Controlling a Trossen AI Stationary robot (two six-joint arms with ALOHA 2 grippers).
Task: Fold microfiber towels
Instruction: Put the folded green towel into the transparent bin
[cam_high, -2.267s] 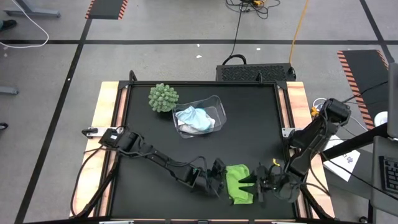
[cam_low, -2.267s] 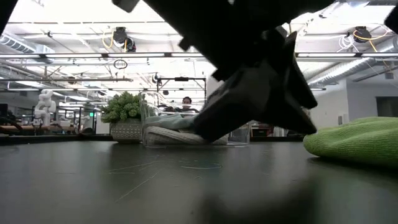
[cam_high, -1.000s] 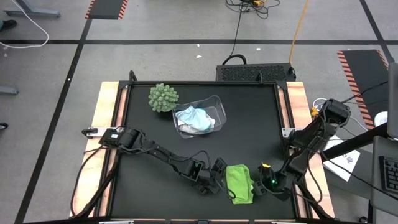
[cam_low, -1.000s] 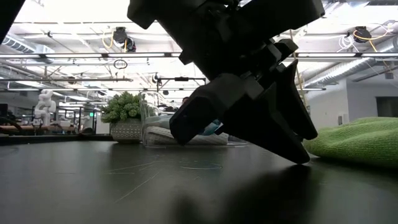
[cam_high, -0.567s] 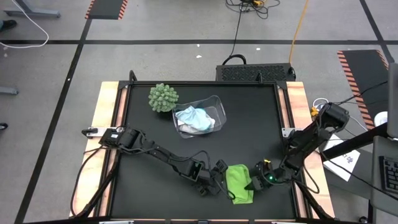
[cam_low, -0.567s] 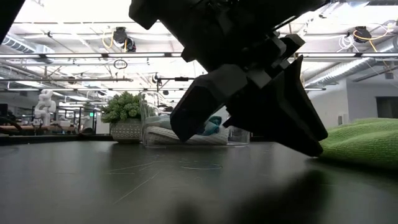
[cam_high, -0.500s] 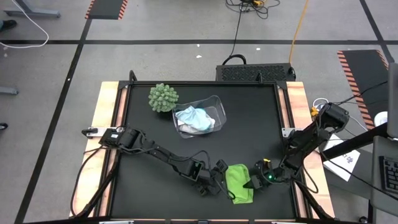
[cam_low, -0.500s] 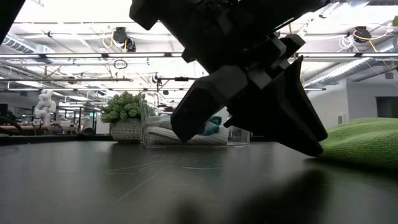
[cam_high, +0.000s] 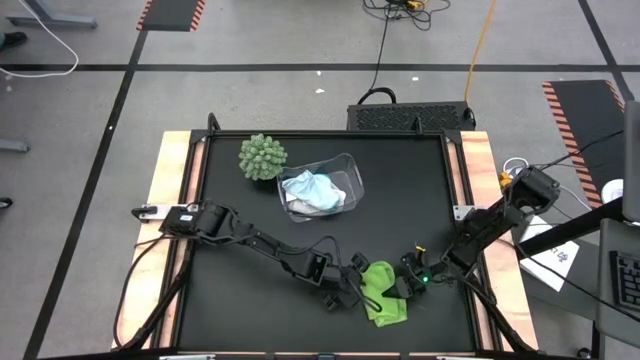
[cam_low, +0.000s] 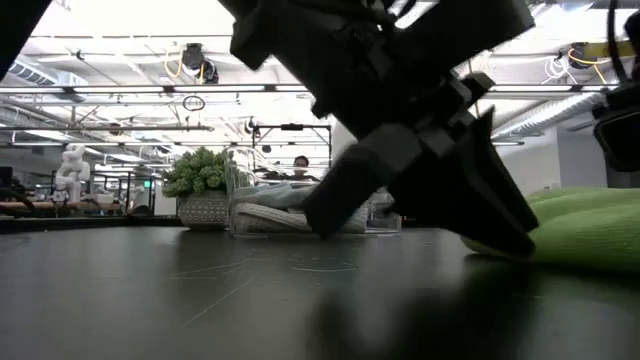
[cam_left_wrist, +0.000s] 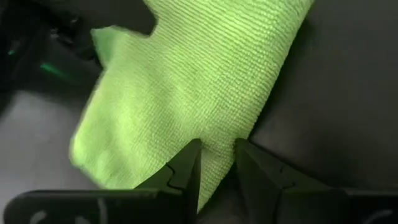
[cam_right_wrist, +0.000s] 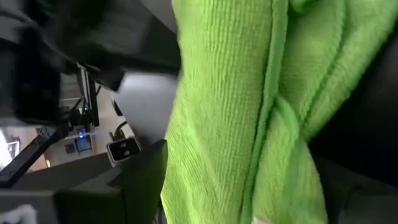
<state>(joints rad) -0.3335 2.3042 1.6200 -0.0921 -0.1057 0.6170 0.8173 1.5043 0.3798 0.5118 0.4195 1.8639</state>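
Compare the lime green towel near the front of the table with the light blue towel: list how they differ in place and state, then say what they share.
1. The lime green towel lies on the bare black table; the light blue towel sits inside the clear plastic bin.
2. The lime green towel lies between the left gripper and the right gripper; no gripper is near the light blue towel.
3. The green one lies partly folded; the blue one is bunched.

Both are soft cloths.

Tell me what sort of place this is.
Probably a robotics lab or workshop: taped concrete floor with loose cables, exposed ceiling lights and ducts, and a white humanoid robot figure behind the black table.
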